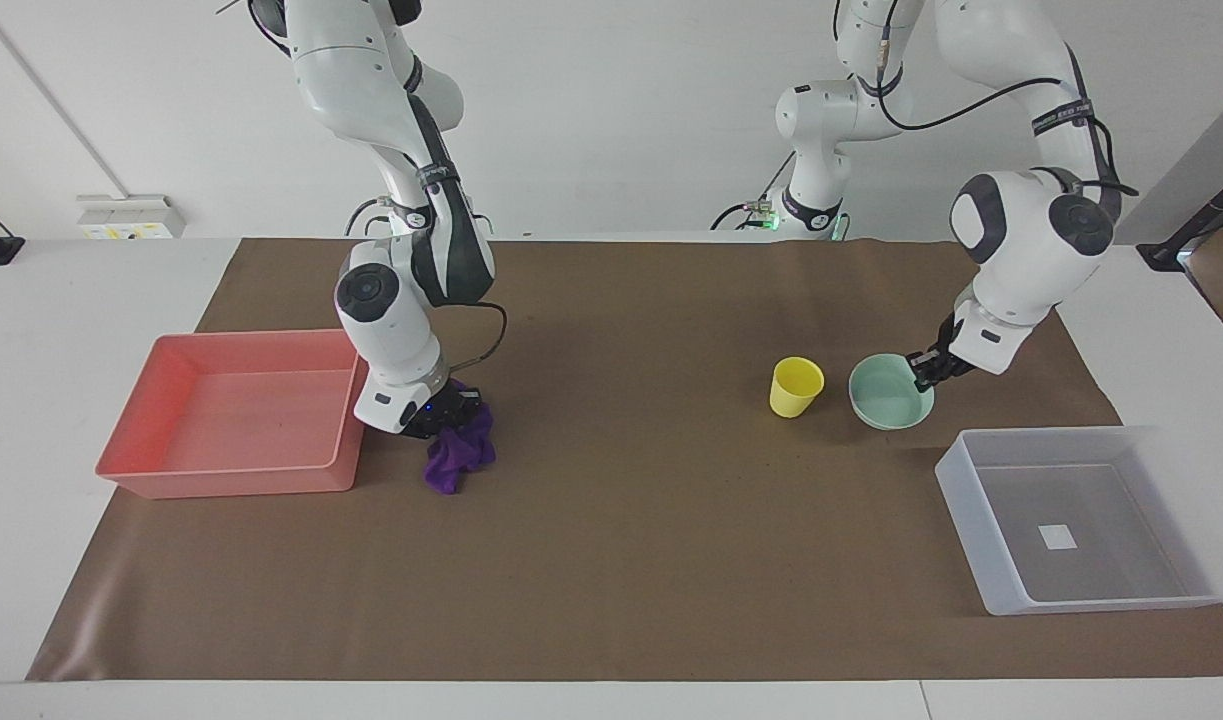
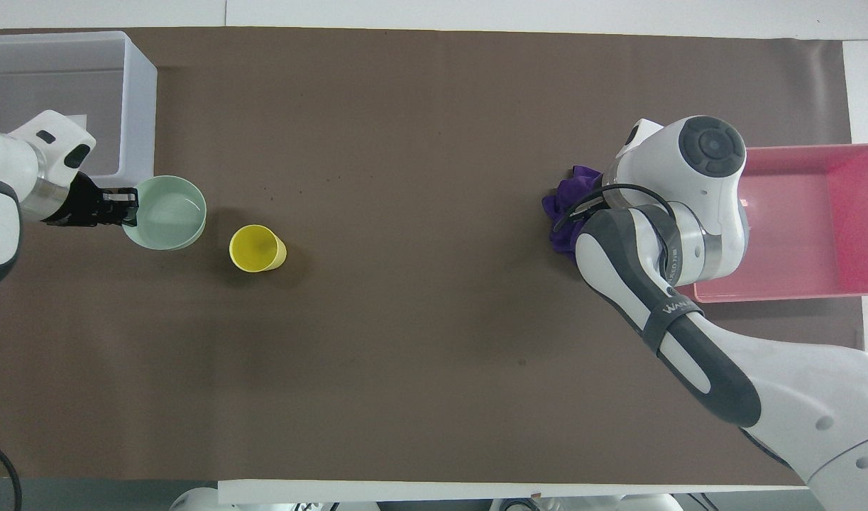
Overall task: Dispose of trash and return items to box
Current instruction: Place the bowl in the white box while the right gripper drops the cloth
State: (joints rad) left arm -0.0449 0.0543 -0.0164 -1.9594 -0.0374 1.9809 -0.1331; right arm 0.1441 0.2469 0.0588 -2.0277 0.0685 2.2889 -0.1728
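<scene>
1. The left gripper [image 1: 919, 368] is pinched on the rim of the bowl [image 1: 892, 392], on the edge toward the left arm's end of the table. The bowl tilts, its side away from the fingers hanging lower, and looks lifted just off the mat. A rim pinch suits a shallow bowl too wide to span.

2. The box [image 1: 956, 470] lies just below and to one side of those fingers, farther from the robots. The bowl seems to be held up so it can clear the box wall; the next move is judged to be a short carry over it.

3. The cup [image 1: 796, 386] stands upright on the mat, beside the bowl on the side away from the left fingers, untouched.

4. The right gripper [image 1: 449, 412] is pressed down into the top of the cloth [image 1: 456, 450]. Its fingers are buried in the folds, so I cannot tell if they have closed. The overhead view hides them under the wrist.

5. The cloth sits bunched under those fingers on the mat, just beside the pink bin [image 1: 131, 470]. Grabbing it from above gathers the folds for a short lift sideways into that bin.
</scene>
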